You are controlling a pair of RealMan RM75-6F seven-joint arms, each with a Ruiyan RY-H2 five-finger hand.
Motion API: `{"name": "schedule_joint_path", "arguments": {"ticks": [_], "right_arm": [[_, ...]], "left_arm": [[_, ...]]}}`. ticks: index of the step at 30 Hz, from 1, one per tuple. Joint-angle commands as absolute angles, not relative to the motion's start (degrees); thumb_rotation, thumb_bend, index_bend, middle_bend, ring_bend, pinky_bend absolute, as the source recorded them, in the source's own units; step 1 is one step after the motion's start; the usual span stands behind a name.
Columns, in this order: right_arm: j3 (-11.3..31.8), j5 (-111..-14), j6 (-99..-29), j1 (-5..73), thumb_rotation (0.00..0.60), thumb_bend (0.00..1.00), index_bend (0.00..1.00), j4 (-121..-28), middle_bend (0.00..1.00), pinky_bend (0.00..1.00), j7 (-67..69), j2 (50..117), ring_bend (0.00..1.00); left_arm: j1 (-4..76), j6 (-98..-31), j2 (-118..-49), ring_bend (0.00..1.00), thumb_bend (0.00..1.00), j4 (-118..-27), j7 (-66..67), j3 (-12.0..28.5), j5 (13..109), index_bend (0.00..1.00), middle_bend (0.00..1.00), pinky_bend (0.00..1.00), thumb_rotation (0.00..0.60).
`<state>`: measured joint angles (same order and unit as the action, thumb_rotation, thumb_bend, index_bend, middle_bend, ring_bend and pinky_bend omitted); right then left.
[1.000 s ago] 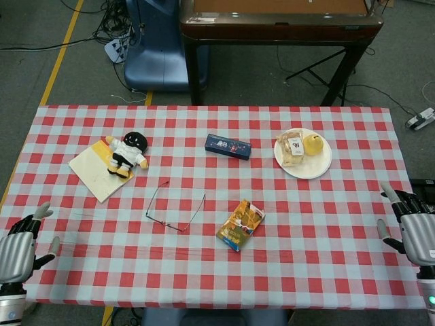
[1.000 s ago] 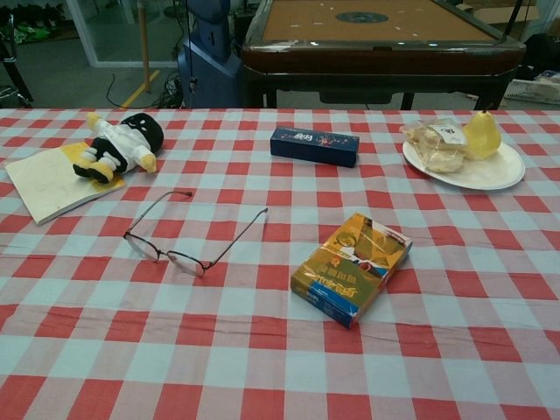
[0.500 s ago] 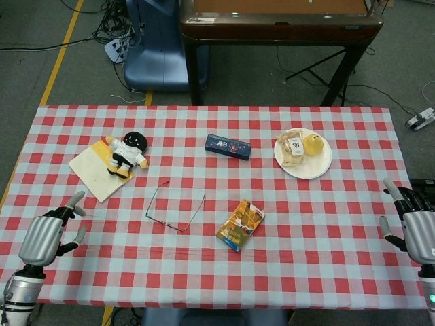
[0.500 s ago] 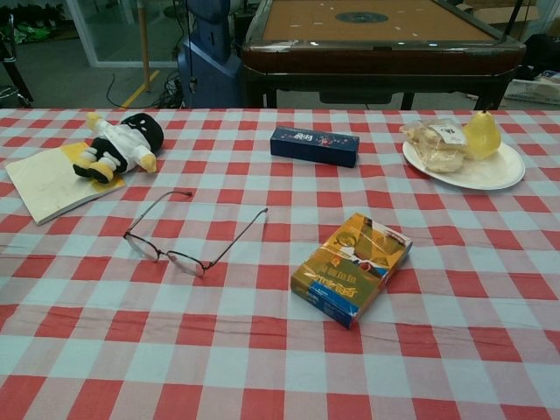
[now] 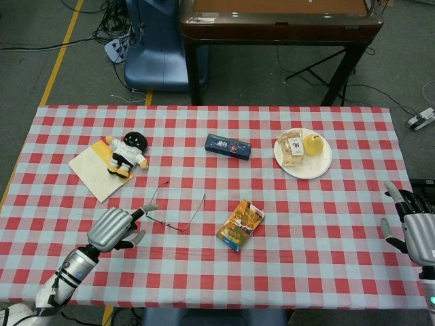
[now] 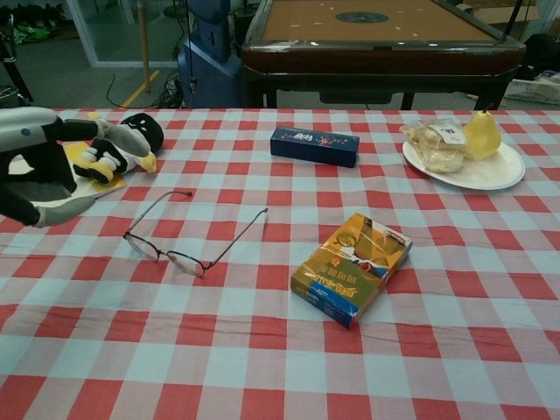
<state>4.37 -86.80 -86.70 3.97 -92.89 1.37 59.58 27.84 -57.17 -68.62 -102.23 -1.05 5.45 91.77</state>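
Note:
My left hand [image 5: 117,227] hovers over the red-checked tablecloth [image 5: 319,224] just left of a pair of thin-framed glasses [image 5: 175,205], fingers spread and holding nothing; one fingertip reaches close to the frame. In the chest view the left hand [image 6: 39,166] shows large at the left edge, in front of the plush toy [image 6: 118,144], with the glasses [image 6: 188,234] to its lower right. My right hand [image 5: 416,227] stays open past the table's right edge, touching nothing.
A plush toy [image 5: 127,152] lies on a pale notebook [image 5: 95,173] at far left. A dark blue box [image 5: 228,145] sits mid-table, an orange-blue packet [image 5: 240,225] nearer me, a white plate [image 5: 303,163] with a pear and wrapped snacks at right.
My left hand has swept from the table's left front corner inward and to the right, arriving beside the glasses and entering the chest view. The right hand barely moved.

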Motion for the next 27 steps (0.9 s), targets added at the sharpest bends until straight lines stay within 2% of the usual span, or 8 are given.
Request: {"name": "schedule_joint_path", "arguments": {"ticks": [1, 10, 19, 27], "right_arm": [[4.37, -86.71, -86.67, 3.93, 0.6, 0.44, 0.01, -92.76, 0.24, 0.18, 1.5, 59.63, 0.15], [4.38, -86.29, -86.62, 3.72, 0.6, 0.44, 0.01, -92.27, 0.24, 0.18, 2.05, 59.86, 0.15], [4.37, -86.0, -86.41, 3.63, 0.6, 0.44, 0.01, -91.72, 0.24, 0.18, 2.55, 59.96, 0.15], [4.36, -86.06, -86.28, 3.66, 0.6, 0.44, 0.01, -91.3, 0.24, 0.18, 2.95, 60.13, 0.15]], "left_arm": [[32.38, -50.82, -70.12, 0.98, 0.54, -102.07, -0.08, 5.04, 90.05, 0.22, 1.0, 0.97, 0.6], [36.81, -43.86, -75.06, 0.98, 0.55, -100.15, 6.75, 4.54, 82.44, 0.17, 1.0, 0.97, 0.6], [38.78, -41.66, -78.41, 0.98, 0.55, -97.43, 12.45, 3.34, 76.49, 0.17, 1.0, 0.97, 0.6], [39.06, -42.59, -79.93, 0.99, 0.55, -95.77, 17.76, 1.75, 70.86, 0.17, 1.0, 0.97, 0.6]]}}
